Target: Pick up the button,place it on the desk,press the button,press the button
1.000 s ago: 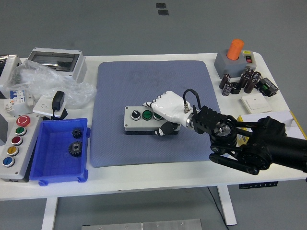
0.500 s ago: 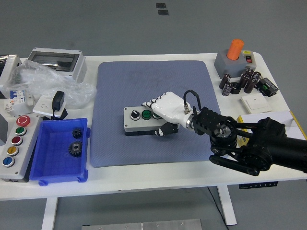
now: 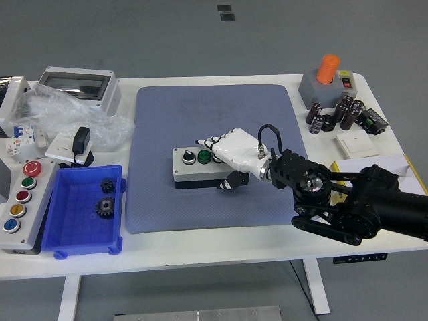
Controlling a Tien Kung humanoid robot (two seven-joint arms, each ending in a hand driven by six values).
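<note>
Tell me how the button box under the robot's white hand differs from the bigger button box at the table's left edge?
The button box on the blue mat is short, showing one black knob and green buttons; the left-edge box is longer, with red, green, dark red, yellow and blue buttons in a row. The right hand lies over the mat box; nothing touches the left-edge box. Both are grey cases with round buttons on top.

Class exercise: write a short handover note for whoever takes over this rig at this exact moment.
Right robot hand: white, fingers extended flat over the grey three-button control box, over its right-hand end; holding nothing. Contact with a button cannot be confirmed.
Left robot hand: out of view.
Box: lying flat on the blue-grey mat at table centre.
Done: box is placed on the desk.
Left: the button presses; none can be confirmed from this view.
</note>
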